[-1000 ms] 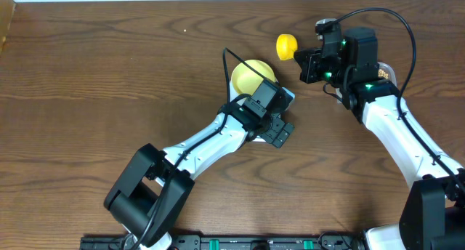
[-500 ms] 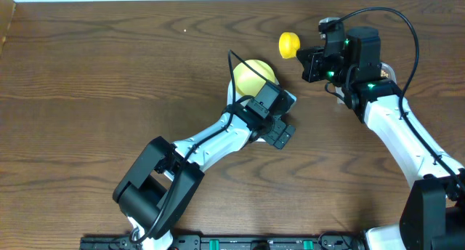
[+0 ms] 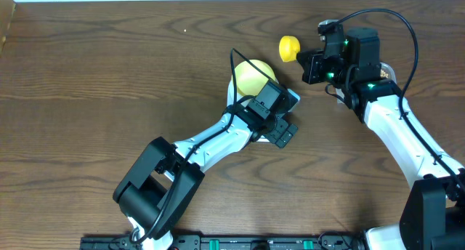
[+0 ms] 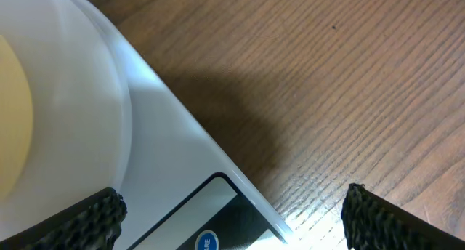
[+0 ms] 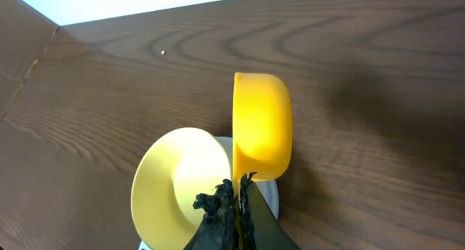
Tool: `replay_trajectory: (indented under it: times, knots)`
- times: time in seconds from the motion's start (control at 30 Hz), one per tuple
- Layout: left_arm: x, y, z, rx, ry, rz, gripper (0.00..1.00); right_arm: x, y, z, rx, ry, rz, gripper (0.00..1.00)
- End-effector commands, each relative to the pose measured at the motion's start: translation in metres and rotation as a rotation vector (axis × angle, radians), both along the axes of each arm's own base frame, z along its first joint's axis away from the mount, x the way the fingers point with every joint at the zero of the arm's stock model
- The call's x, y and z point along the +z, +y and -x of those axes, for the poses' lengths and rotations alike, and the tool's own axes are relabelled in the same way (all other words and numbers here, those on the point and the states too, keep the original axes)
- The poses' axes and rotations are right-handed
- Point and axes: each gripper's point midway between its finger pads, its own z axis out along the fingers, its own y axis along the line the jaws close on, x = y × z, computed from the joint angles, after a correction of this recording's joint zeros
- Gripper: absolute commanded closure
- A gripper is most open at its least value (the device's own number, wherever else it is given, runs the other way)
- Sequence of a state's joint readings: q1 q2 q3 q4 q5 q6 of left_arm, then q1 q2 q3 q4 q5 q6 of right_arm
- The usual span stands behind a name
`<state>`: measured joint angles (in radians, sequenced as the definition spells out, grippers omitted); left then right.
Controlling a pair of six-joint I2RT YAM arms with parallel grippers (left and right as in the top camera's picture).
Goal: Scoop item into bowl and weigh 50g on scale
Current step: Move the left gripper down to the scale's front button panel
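The pale-yellow bowl [image 3: 251,76] stands on the white scale [image 3: 290,98], which my left arm mostly hides from overhead. In the right wrist view the bowl [image 5: 178,184] looks empty. My left gripper [image 3: 282,132] is open and empty, low over the scale's display corner [image 4: 167,170] next to the blue button [image 4: 207,243]. My right gripper [image 3: 309,63] is shut on the handle of a bright-yellow scoop [image 3: 289,46], held on its side just right of the bowl; the right wrist view shows the scoop [image 5: 261,126] and the shut jaws [image 5: 240,203]. I cannot see inside the scoop.
A clear tub with a glimpse of tan beans [image 3: 383,74] sits behind my right arm, mostly hidden. The dark wooden table [image 3: 109,97] stretches to the left and front. A white wall edge runs along the back.
My left gripper has barely moved over the scale. The scoop in my right gripper has drifted a little to the right.
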<state>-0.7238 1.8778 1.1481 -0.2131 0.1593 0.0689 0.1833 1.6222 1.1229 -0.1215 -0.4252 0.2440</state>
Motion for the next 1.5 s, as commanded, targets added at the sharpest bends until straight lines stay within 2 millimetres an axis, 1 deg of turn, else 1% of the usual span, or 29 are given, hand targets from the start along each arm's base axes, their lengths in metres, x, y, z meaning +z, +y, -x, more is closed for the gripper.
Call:
replay_trajectory:
  times: [0.0, 0.13, 0.3, 0.53, 0.8, 1.07, 1.17, 1.3, 1.37, 1.47]
  knots:
    - [-0.004, 0.005, -0.006, 0.004, -0.020, -0.019, 0.03, 0.004, -0.003, -0.003, -0.003, -0.014, 0.011, 0.99]
    - [-0.001, 0.002, -0.009, 0.005, -0.036, -0.006, 0.02, 0.004, -0.003, -0.002, -0.002, -0.009, 0.010, 0.99]
    - [-0.002, 0.003, -0.008, 0.005, -0.030, -0.010, 0.02, -0.001, -0.004, 0.001, -0.002, 0.013, 0.015, 0.99]
    - [-0.010, 0.012, 0.003, 0.037, 0.036, -0.042, 0.02, -0.005, -0.004, 0.004, -0.002, 0.034, 0.020, 0.99]
    - [-0.009, 0.014, 0.008, 0.061, 0.061, -0.045, 0.02, -0.008, -0.005, 0.006, 0.018, 0.033, 0.049, 0.99]
    - [-0.011, 0.016, 0.010, 0.127, 0.100, -0.033, 0.02, -0.009, -0.007, 0.005, 0.017, 0.025, 0.064, 0.99]
    - [-0.013, 0.018, 0.016, 0.122, 0.117, -0.050, 0.02, -0.010, -0.007, 0.006, 0.018, 0.030, 0.064, 0.99]
    - [-0.016, 0.025, 0.022, 0.142, 0.104, -0.117, 0.02, -0.012, -0.007, 0.008, 0.019, 0.044, 0.068, 0.99]
    - [-0.012, 0.024, 0.023, 0.138, 0.074, -0.136, 0.02, -0.013, -0.007, 0.009, 0.020, 0.046, 0.070, 0.99]
    - [-0.001, 0.015, 0.028, 0.101, 0.045, -0.121, 0.02, -0.013, -0.007, 0.009, 0.020, 0.046, 0.069, 0.99]
